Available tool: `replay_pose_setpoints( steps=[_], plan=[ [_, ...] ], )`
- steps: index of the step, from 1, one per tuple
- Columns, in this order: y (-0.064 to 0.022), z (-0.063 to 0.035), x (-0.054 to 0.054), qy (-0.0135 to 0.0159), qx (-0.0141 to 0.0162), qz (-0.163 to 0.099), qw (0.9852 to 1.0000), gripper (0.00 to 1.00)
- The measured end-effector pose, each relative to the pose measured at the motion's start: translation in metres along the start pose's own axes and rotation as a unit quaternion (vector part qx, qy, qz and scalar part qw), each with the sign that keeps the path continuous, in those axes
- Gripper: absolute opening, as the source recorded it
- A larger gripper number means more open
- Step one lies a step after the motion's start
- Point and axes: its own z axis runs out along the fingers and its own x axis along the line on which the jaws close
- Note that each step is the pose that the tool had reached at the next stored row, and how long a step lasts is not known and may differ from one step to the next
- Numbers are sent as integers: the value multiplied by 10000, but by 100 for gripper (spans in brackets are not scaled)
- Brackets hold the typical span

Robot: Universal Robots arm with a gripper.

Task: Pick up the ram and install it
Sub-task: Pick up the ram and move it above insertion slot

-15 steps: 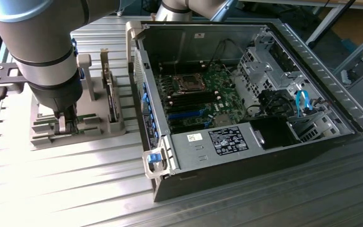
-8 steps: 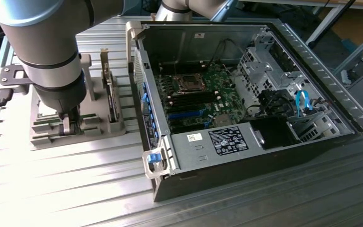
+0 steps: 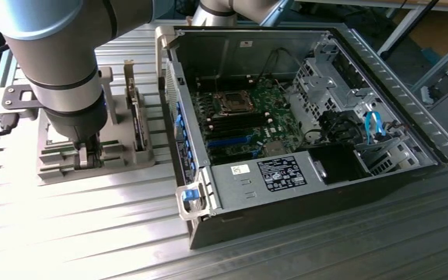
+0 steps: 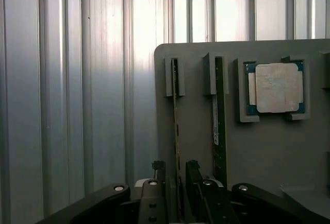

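Over on the exterior view's left, a thick grey arm [image 3: 60,70] plants its claw [image 3: 86,156] in a matte grey slotted holder [image 3: 126,160] on the ribbed aluminium counter [image 3: 91,221], beside a boxy open computer case [image 3: 302,213]. From the wrist, the black fingers [image 4: 193,183] are spread apart, straddling the ram [image 4: 176,126], a thin green stick standing on edge in its slot. A square silver processor [image 4: 276,87] lies in a pocket nearby.
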Motion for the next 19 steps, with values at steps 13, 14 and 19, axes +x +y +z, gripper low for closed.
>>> replay_pose_setpoints(
  steps=[13, 14, 19],
  plan=[
    [0, 3, -38, -1, 1, 0, 10000, 30],
    [0, 3, -39, -1, 1, 0, 10000, 30],
    [-2, 41, -38, -1, 2, 0, 10000, 30]
  ],
)
